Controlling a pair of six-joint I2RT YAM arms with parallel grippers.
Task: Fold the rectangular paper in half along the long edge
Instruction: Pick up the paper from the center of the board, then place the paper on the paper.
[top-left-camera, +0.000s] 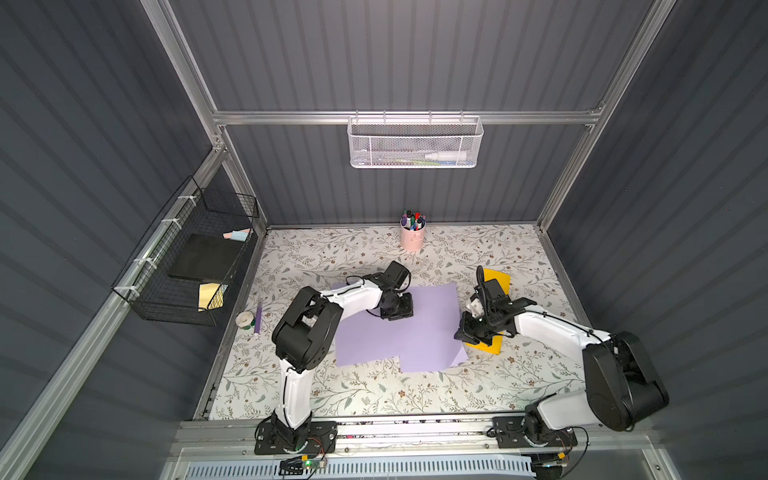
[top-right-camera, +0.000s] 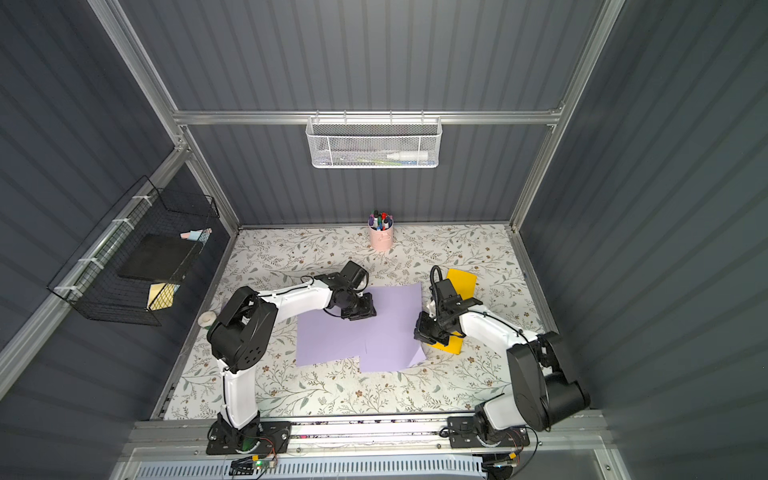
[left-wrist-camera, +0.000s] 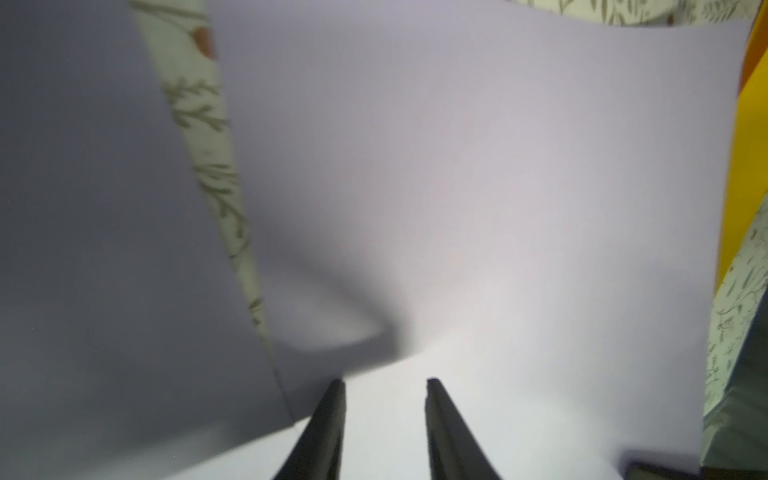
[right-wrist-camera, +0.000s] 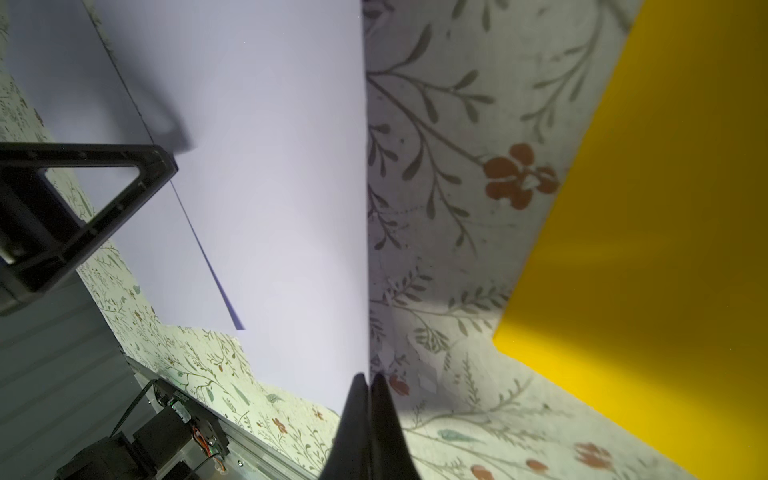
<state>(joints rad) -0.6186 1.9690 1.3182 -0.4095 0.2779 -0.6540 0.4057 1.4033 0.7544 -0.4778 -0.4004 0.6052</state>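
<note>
While the right gripper (right-wrist-camera: 369, 375) pinches the paper (top-left-camera: 415, 332) by its edge, the open left gripper (left-wrist-camera: 385, 380) should pin the middle.

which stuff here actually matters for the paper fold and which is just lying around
For the job:
lavender paper
left gripper, open over it
right gripper, shut on its edge

Lying about:
yellow paper
pink marker cup
tape roll
purple stick
black wire basket
white mesh basket
</note>
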